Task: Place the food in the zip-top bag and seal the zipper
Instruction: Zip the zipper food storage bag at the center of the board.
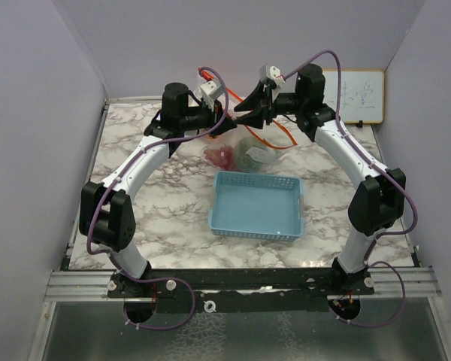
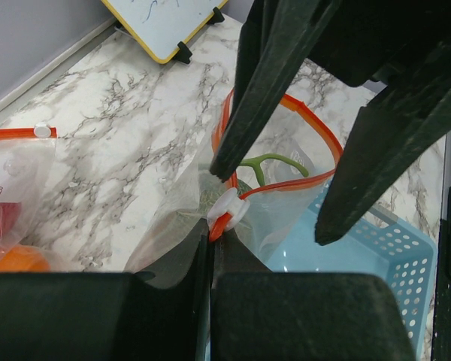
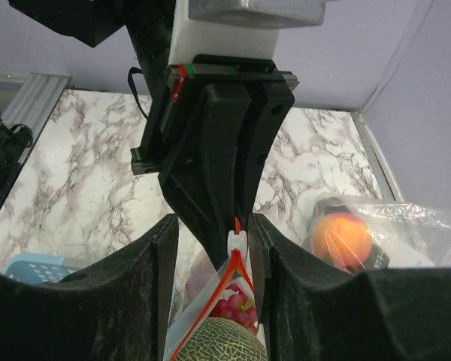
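Both arms are being held over the far middle of the marble table, where the left gripper and the right gripper are meeting above a clear zip-top bag. A red grape bunch and a green netted melon are being shown through its film. A light-blue basket is lying just in front of the bag, and a whiteboard is being propped at the far right.

From the left wrist, the bag's top edge is being pinched between the left gripper's closed fingers, just beside the white slider on the orange zipper. The right gripper's jaws are being held apart, one fingertip near the slider and the other toward the basket, with the bag's mouth gaping between them. The melon's green stem is being seen inside. At the left edge, an orange and a red fruit are being covered by more clear plastic with an orange strip; whether it belongs to the same bag cannot be told.

From the right wrist, the slider is being clamped at the left gripper's tip, with the right fingers spread on either side. The melon and grapes are lying in the bag below. To the right, a peach is lying under clear plastic.
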